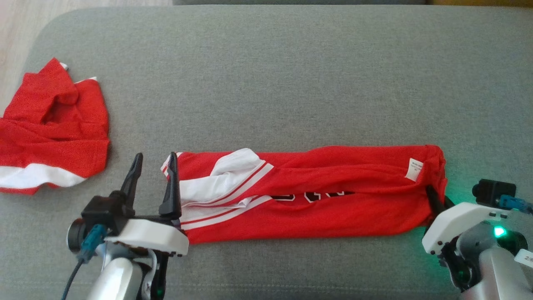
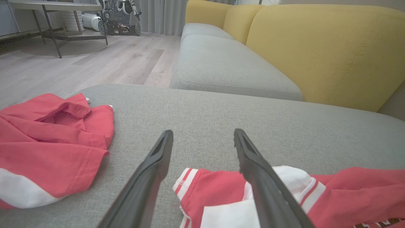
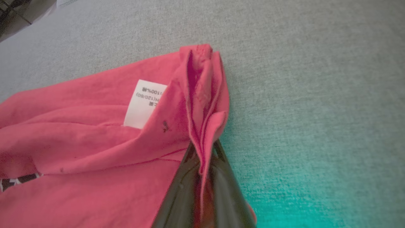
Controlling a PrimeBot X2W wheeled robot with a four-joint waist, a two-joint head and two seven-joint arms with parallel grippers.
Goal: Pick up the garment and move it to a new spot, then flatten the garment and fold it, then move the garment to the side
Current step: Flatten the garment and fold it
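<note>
Our right gripper (image 3: 202, 148) pinches one end of the red garment (image 1: 325, 208). Our left gripper (image 1: 155, 157) stands spread wide at its striped end.

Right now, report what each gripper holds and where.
Right gripper pinches the folded red jersey by its right-end edge; left gripper is open, holding nothing.

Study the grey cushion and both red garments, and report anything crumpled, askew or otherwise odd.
The spare red garment lies crumpled at the cushion's left edge. The long folded garment is uneven: white fabric bunches at its left end, and a care label shows at its right end.
</note>
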